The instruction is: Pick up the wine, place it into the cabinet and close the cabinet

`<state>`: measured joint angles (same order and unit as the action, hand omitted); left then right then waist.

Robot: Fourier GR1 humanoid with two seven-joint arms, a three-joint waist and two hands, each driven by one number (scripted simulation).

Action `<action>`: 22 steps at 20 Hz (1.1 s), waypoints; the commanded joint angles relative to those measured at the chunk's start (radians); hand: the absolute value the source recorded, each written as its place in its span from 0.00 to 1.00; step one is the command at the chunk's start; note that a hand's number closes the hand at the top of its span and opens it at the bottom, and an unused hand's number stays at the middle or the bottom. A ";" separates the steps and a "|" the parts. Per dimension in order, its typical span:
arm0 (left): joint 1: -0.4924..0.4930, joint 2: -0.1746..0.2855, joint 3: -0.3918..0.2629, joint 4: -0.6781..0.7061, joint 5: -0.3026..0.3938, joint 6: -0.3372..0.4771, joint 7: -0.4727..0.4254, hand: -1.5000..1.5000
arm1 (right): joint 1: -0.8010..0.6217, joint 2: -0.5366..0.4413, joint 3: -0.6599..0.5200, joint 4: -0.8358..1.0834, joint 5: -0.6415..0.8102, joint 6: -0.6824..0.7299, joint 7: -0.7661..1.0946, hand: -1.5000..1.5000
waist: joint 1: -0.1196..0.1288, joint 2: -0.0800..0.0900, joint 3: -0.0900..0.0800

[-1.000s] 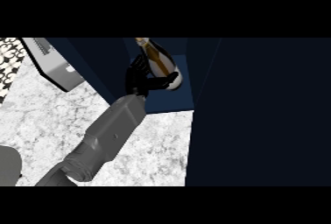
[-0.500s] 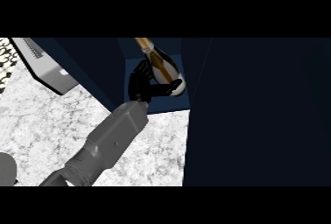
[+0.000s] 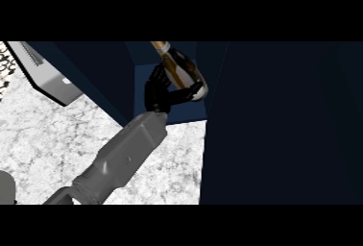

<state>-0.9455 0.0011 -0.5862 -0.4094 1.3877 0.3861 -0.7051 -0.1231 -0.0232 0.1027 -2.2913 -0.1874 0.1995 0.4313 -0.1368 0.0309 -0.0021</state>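
Observation:
The wine bottle (image 3: 181,67) is dark brown with a tan neck pointing to the view's top and a pale base. It lies tilted inside the dark blue cabinet's opening (image 3: 181,109). My left hand (image 3: 162,92) is shut on the bottle's lower half, fingers curled round it from the left. Its grey forearm (image 3: 124,153) rises from the lower left across the counter. The cabinet's dark door (image 3: 284,120) stands open and fills the view's right side. My right hand does not show.
The white marble counter (image 3: 50,139) spreads at the lower left. A grey box-like object (image 3: 51,79) sits at the top left beside the cabinet's outer wall (image 3: 99,72). A grey rounded shape (image 3: 4,188) touches the left edge.
My left hand has carried the bottle slightly rightwards and deeper into the cabinet opening. The grey box has slid left in the view.

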 commanded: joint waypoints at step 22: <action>-0.119 -0.001 -0.195 0.091 0.064 0.106 -0.065 0.00 | 0.051 0.008 -0.012 -0.010 0.018 -0.008 -0.036 0.00 | 0.030 -0.005 0.002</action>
<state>-1.0518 -0.0001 -0.7514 -0.3282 1.4655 0.4849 -0.7647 -0.0961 -0.0167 0.1090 -2.3057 -0.1751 0.1946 0.4167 -0.1233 0.0296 -0.0007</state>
